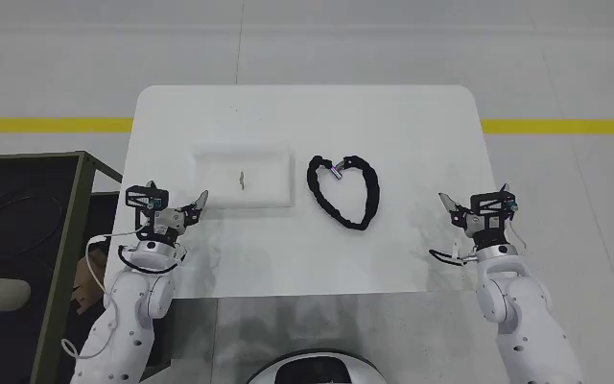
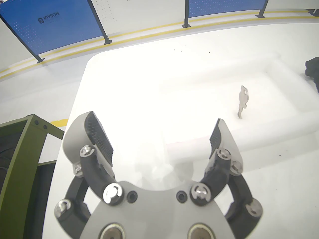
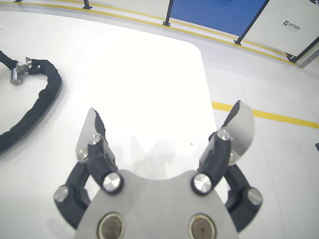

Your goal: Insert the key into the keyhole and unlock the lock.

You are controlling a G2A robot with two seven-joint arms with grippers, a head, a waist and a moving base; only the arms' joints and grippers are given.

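Writing, can you see any?
Yes, a logo and letters on the blue and white boards [image 2: 49,26] behind.
Where is the key?
Left gripper [image 2: 154,118] is wide open, empty. Near it, the small silver key [image 2: 243,101] lies in a white tray [image 1: 278,154]. Next comes the black chain [image 3: 47,88] with its shiny lock [image 3: 16,77]. Right gripper [image 3: 165,106] is open too.

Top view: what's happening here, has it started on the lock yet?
Nothing is grasped yet. The key lies in the white tray, and the black chain with its padlock lies on the table beside the tray, joined in a loop. The left tool is open near the tray's edge; the right tool is open over the table's other side, apart from the chain.
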